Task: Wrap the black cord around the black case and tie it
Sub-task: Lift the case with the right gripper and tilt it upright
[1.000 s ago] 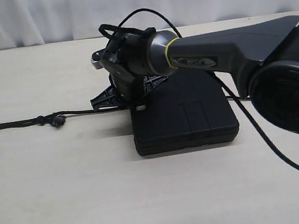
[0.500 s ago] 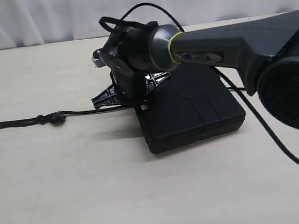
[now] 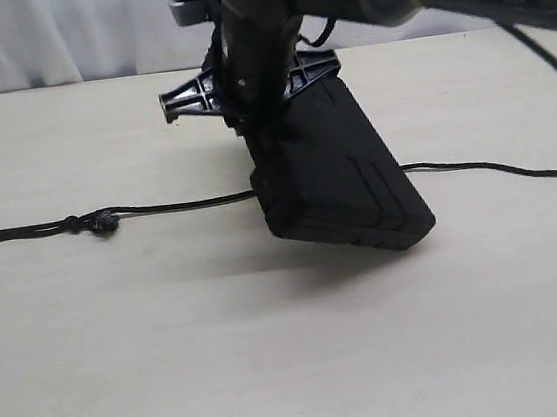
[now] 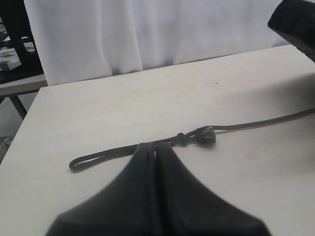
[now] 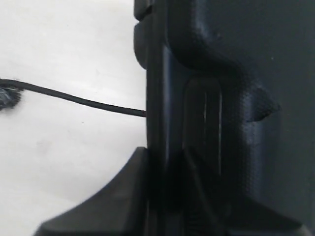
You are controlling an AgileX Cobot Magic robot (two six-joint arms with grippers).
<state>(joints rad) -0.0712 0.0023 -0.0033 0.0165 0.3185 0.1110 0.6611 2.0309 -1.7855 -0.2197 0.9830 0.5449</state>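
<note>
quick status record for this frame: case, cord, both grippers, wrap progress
black case: tilted, one edge raised off the table
right gripper: shut on the raised edge of the black case
left gripper: shut, empty, above the table near the cord's looped end
black cord: flat on the table, runs out from both sides of the case
knot: left of the case
wrap: not started

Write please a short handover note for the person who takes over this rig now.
left gripper: shut, empty, above the table.
right gripper: shut on one edge of the black case, holding it tilted.
black cord: lies straight on the table and passes beneath the case; its knot is near the left gripper.
Done: cord is under the case.
Left: wrap it around, then tie.
</note>
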